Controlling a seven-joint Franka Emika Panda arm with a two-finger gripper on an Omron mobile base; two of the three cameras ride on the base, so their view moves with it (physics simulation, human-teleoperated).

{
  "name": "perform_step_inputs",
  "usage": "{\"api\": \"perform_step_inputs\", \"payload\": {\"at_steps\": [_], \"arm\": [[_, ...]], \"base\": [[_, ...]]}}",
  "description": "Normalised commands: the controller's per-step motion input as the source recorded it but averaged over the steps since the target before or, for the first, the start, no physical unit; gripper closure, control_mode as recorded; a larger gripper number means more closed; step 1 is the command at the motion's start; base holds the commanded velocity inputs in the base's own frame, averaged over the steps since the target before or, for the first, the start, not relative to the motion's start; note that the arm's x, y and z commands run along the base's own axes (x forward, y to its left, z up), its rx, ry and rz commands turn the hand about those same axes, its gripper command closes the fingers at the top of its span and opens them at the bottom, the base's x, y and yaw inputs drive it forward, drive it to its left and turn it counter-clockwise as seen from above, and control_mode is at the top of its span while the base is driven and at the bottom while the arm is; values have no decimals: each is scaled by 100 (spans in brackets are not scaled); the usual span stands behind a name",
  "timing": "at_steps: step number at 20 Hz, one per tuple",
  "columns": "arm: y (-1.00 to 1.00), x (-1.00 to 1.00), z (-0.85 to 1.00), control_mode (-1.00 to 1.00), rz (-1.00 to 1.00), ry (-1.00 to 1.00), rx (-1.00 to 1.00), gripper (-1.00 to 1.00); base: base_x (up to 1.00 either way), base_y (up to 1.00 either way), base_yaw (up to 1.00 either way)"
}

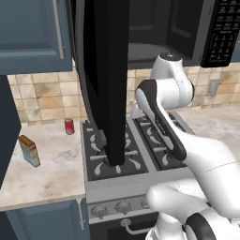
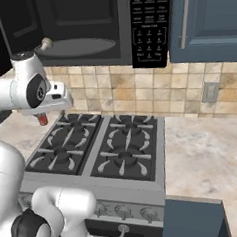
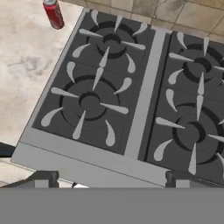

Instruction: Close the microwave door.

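The black microwave (image 1: 161, 35) hangs over the stove with its dark cavity exposed. The round turntable (image 2: 75, 47) and the keypad (image 2: 150, 25) show in the right base view. The microwave door (image 1: 105, 79) is swung wide open, edge-on toward me, and reaches down over the left burners. My arm is bent behind and to the right of the door, with the hand (image 2: 59, 98) just below the cavity. The hand looks down at the stove. My gripper (image 3: 111, 180) is open and holds nothing, its fingertips (image 3: 43, 177) spread far apart.
A four-burner black stove (image 2: 100, 152) lies below the hand. A red can (image 1: 69, 126) and a colourful box (image 1: 29, 150) stand on the left counter (image 1: 51, 173). Blue-grey cabinets (image 2: 209, 19) flank the microwave. A wall outlet (image 2: 209, 91) sits at the right.
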Motion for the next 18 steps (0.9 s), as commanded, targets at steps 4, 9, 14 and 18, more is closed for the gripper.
{"api": "perform_step_inputs", "payload": {"at_steps": [4,9,14,18], "arm": [[9,-100,1,-100,21,-49,1,-100],[0,-94,18,-100,6,-57,5,-100],[4,-68,28,-100,0,-56,2,-100],[0,-46,48,-100,0,-58,12,-100]], "base": [[0,0,0],[0,0,0],[0,0,0],[0,0,0]]}}
